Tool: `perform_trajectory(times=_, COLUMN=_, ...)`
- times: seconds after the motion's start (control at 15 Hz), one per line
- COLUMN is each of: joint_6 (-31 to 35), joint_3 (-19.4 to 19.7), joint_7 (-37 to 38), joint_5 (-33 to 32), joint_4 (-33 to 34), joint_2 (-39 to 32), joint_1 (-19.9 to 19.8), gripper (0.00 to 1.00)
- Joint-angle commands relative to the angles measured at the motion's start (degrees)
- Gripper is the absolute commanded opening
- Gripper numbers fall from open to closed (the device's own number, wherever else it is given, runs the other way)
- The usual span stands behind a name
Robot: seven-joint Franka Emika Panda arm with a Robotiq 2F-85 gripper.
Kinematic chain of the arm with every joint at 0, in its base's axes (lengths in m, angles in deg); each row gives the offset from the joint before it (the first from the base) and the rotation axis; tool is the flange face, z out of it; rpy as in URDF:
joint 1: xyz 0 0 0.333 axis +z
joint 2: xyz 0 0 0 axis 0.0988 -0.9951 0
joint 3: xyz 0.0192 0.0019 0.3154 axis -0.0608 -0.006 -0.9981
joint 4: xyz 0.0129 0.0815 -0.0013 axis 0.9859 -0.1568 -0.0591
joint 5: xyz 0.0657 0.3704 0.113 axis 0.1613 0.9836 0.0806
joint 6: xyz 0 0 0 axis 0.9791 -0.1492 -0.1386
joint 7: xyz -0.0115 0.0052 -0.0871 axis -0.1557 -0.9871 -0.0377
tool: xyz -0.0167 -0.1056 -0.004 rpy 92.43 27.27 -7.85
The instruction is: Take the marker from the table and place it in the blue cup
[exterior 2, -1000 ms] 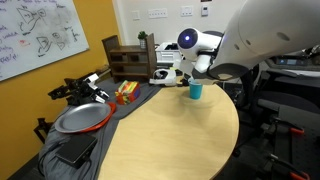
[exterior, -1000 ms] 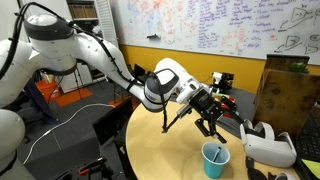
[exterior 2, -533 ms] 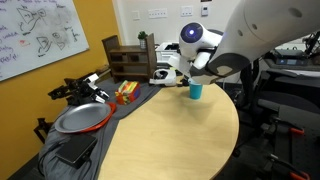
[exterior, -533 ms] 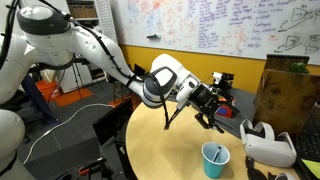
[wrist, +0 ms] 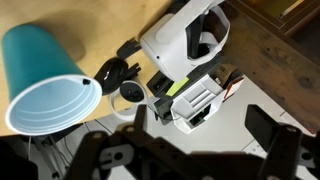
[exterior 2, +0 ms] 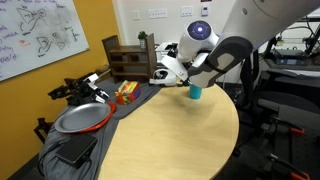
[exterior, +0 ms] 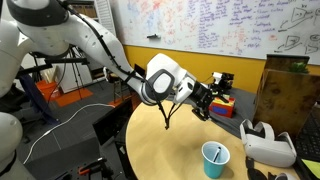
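The blue cup (exterior: 215,158) stands upright on the tan round table (exterior: 165,150), near its edge, and also shows in an exterior view (exterior 2: 196,91). In the wrist view the cup (wrist: 45,70) is at the upper left, beside the white headset (wrist: 185,40). My gripper (exterior: 205,98) hangs in the air above the table, higher than the cup and off to one side of it. Its dark fingers (wrist: 200,125) are spread apart with nothing between them. The marker shows in an exterior view, standing in the cup. I cannot tell what else is inside the cup.
The white headset (exterior: 266,146) lies right next to the cup. A brown box (exterior: 285,90) and a small orange object (exterior: 223,100) stand behind. A wooden crate (exterior 2: 125,58), a metal pan (exterior 2: 80,118) and dark cloth sit at the table's far side.
My gripper has moved sideways from above the cup, away from the arm's base. The cup and headset have not moved.
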Motion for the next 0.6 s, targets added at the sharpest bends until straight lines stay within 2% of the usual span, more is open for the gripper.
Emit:
perform_trajectory(times=0.0, joint_6=5.7, joint_3=-8.2, joint_7=-8.1, joint_5=0.4, joint_4=-0.8, joint_2=11.2, joint_1=-6.3, gripper=1.0)
perform_trajectory(times=0.2, joint_6=7.4, joint_3=-16.4, joint_7=-14.0, joint_5=-0.1, joint_4=-0.8, joint_2=17.2, joint_1=-12.6, gripper=1.0)
perform_trajectory(times=0.53, joint_6=5.3, joint_3=-29.3, joint_7=-23.1, joint_5=1.1, joint_4=-0.4, joint_2=23.5, joint_1=-23.3, gripper=1.0)
